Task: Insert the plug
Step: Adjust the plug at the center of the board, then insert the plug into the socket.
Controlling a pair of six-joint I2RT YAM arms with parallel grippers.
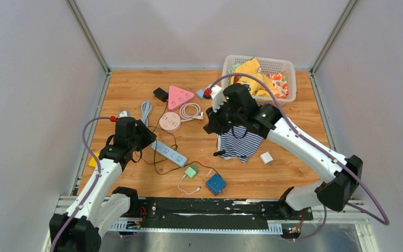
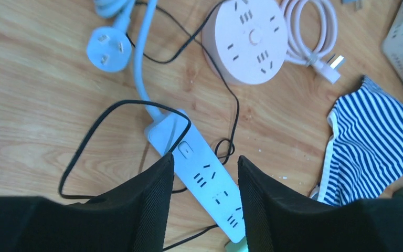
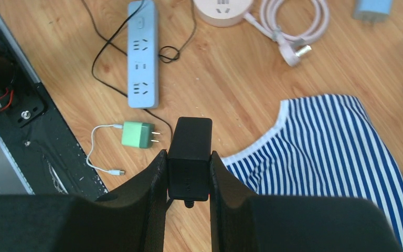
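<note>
Since my right gripper (image 3: pixel 189 157) is clamped on the black plug (image 3: pixel 190 135), held near the striped cloth (image 3: pixel 325 157) and well apart from the power strip (image 2: pixel 189 149), carrying is the step in hand. My left gripper (image 2: pixel 204 160) hovers near the strip, jaws apart. Next: brace the strip, align over a socket, press down.

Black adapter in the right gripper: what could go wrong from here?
The left gripper hovers open near the power strip, not clamping it; it may slide under the push.
A black cord loops over the strip's switch end and could snag.
Prongs of the black adapter are hidden; alignment is unsure.
</note>
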